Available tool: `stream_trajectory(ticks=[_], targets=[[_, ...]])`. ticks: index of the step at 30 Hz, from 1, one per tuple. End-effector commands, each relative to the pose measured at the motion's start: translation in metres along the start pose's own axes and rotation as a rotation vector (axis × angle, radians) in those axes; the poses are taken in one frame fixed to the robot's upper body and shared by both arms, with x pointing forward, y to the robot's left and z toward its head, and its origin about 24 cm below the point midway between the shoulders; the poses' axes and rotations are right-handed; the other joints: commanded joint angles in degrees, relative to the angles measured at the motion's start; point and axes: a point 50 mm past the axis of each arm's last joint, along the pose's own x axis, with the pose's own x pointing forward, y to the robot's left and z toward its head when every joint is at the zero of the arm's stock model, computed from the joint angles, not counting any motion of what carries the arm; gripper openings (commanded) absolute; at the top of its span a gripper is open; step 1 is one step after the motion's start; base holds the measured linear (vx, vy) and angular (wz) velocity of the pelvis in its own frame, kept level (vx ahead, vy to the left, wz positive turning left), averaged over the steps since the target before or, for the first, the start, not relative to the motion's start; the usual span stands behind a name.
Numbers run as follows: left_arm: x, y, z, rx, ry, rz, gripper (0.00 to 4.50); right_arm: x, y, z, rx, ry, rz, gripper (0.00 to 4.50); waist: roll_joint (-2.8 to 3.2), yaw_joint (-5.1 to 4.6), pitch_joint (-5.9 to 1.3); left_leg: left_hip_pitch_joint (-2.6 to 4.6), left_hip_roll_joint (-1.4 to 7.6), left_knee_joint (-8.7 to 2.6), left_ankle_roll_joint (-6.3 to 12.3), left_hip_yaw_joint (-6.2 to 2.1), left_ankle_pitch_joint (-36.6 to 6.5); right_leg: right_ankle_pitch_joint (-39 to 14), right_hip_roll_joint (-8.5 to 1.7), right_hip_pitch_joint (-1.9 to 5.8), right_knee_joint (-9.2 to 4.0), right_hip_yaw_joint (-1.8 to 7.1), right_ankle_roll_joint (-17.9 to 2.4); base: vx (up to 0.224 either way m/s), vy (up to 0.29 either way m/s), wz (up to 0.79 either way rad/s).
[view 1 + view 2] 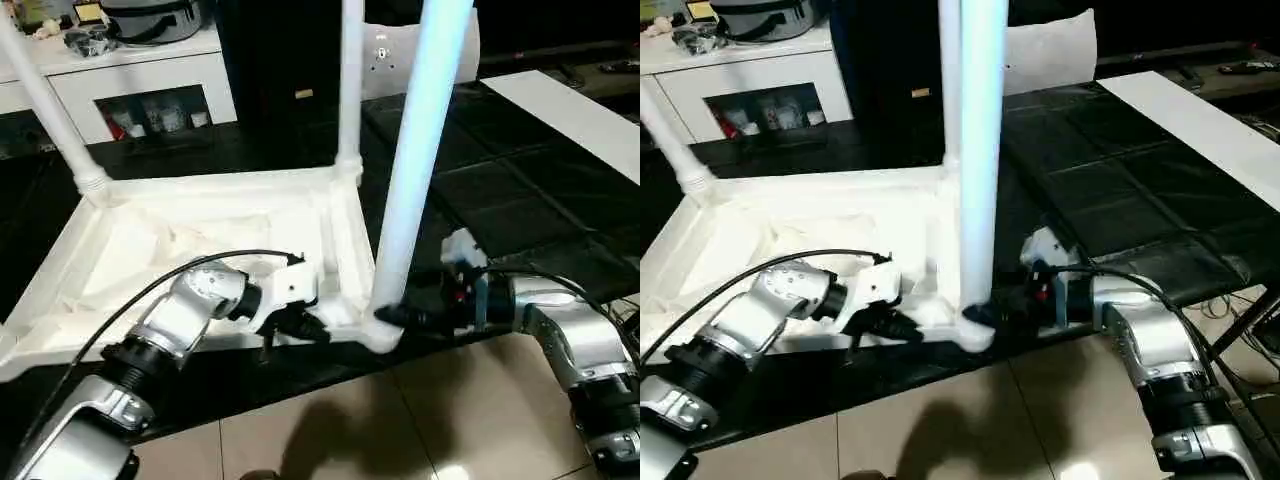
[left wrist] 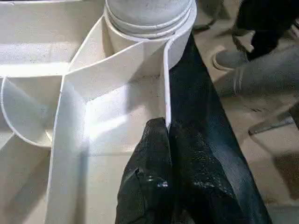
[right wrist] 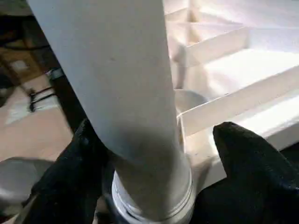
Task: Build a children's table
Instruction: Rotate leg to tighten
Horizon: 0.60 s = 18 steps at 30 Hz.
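The children's table lies upside down on a black mat, its ribbed white top (image 1: 180, 250) facing up. Three white legs stand in corner sockets: one at the far left (image 1: 45, 100), one at the far right (image 1: 350, 80) and the near right one (image 1: 420, 150). My left gripper (image 1: 300, 325) is shut on the top's thin front rim (image 2: 164, 84), just beside the near right socket. My right gripper (image 1: 395, 315) straddles the base of the near right leg (image 3: 135, 93). One black finger (image 3: 84, 140) is against the leg and the other finger (image 3: 233, 140) stands off it, so it is open.
A white low cabinet with glass doors (image 1: 150, 70) stands at the back left. The black mat (image 1: 500, 180) runs out to the right, with a white board (image 1: 570, 110) beyond it. Tiled floor (image 1: 400, 420) lies in front. A person's shoe (image 2: 229, 58) is near the corner.
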Motion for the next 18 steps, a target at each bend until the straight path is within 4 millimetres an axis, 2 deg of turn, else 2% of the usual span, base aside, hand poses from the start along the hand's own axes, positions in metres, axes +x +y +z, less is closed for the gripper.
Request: stream_trajectory(ticks=[1, 11, 12, 18], targets=[[0.0069, -0.0081, -0.0023, 0.025, 0.034, -0.087, 0.0, 0.0, -0.0008, 0.0032, -0.006, 0.005, 0.02, 3.39, -1.15, 0.01, -3.72, 0.23, 1.78, -3.29, 4.02, -0.11, -12.5, -18.2, -3.16, 3.18, -3.53, 2.41, -10.8, 0.0, 0.0, 0.0], [0.0077, -0.0088, -0.0027, 0.038, 0.035, -0.105, 0.0, 0.0057, 0.0039, 0.001, 0.019, 0.015, 0.135, 2.59, -1.27, 0.43, -3.84, 0.27, 1.81, -3.19, 3.93, -0.13, -12.0, -18.6, -3.19, 3.15, -3.52, 2.45, -10.4, 0.0, 0.0, 0.0], [0.0075, -0.0087, -0.003, 0.036, 0.035, -0.102, 0.0, 0.0059, 0.0044, 0.0007, 0.02, 0.015, 0.141, 2.32, -1.3, 0.55, -3.85, 0.3, 1.82, -3.14, 4.01, -0.09, -11.9, -18.3, -3.18, 3.1, -3.49, 2.45, -10.6, 0.0, 0.0, 0.0], [0.0069, -0.0084, -0.0035, 0.025, 0.023, -0.092, 0.0, 0.0062, 0.0073, -0.0018, 0.029, 0.007, 0.154, 2.11, -1.2, 0.74, -3.87, 0.27, 1.79, -3.15, 3.76, -0.11, -11.9, -18.4, -3.16, 3.16, -3.47, 2.42, -10.5, 0.0, 0.0, 0.0]])
